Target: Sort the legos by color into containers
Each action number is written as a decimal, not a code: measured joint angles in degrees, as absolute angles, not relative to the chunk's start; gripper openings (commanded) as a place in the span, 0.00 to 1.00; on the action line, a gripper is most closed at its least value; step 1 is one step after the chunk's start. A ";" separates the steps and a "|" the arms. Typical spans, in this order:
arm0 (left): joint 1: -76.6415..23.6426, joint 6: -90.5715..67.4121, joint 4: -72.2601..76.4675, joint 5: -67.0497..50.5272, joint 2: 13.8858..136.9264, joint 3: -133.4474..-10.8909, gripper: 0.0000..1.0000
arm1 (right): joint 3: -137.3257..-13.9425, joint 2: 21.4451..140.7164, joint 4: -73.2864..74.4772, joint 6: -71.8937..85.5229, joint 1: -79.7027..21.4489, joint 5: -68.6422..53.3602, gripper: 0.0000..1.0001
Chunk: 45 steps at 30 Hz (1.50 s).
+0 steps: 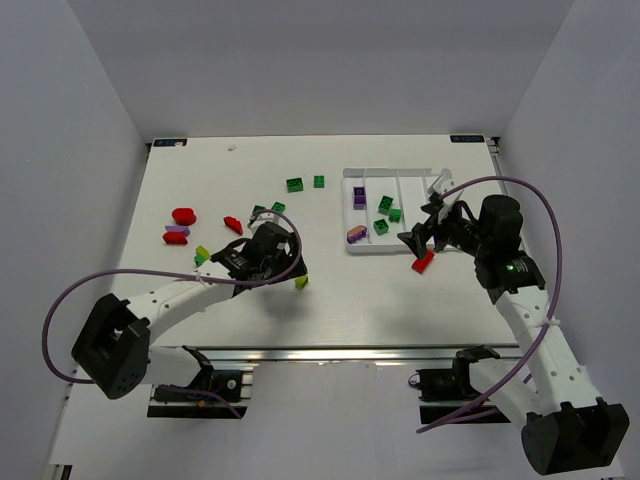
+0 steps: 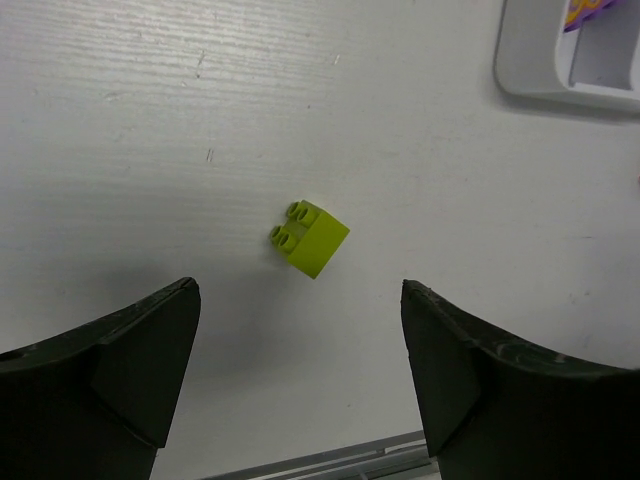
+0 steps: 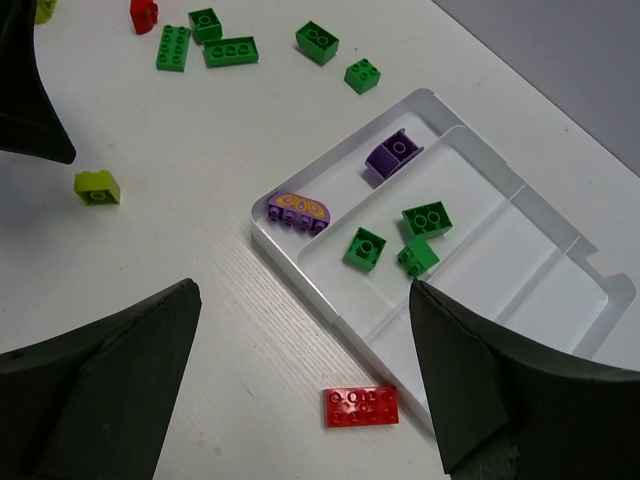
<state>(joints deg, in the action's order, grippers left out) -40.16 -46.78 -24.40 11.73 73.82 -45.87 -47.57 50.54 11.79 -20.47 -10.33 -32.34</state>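
At table front-centre: yellow-green brick (image 2: 309,238) lay alone on the white table (image 1: 200,170), well apart from the tray.
Left gripper (image 2: 298,290): released, jaws spread wide, nothing in them. It hung over the yellow-green brick, which touched neither finger.
Right gripper (image 3: 302,290): also released, jaws wide apart, nothing held. It hung over the tray's near edge.
Tray (image 1: 395,172): white, four long compartments side by side, on the right half of the table.
Compartment 1 (leftmost in top view): plain purple brick (image 3: 393,156) toward the far end, curved purple brick (image 3: 298,211) with yellow print at the near end.
Compartment 2: three green bricks (image 3: 365,249) grouped around the middle, close together.
Red plate (image 3: 361,406): flat, studs up, on the table just outside the tray's near edge, in no compartment.
Loose green pieces (image 1: 295,185): scattered mid-table, left of the tray.
Loose red pieces (image 1: 184,215): further left, with one purple piece (image 1: 177,230) touching a red one.
Second yellow-green piece (image 1: 202,252): beside the left arm, on the table.
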 measured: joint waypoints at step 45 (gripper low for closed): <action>-47.62 -45.43 -28.77 21.80 96.86 -56.29 0.75 | -46.15 50.28 10.33 -21.89 -10.35 -28.67 0.89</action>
<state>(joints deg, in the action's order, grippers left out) -47.62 -45.43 -28.77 21.80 96.86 -56.29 -46.15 50.28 10.33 -21.89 -10.35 -28.67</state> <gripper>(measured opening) 0.753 0.895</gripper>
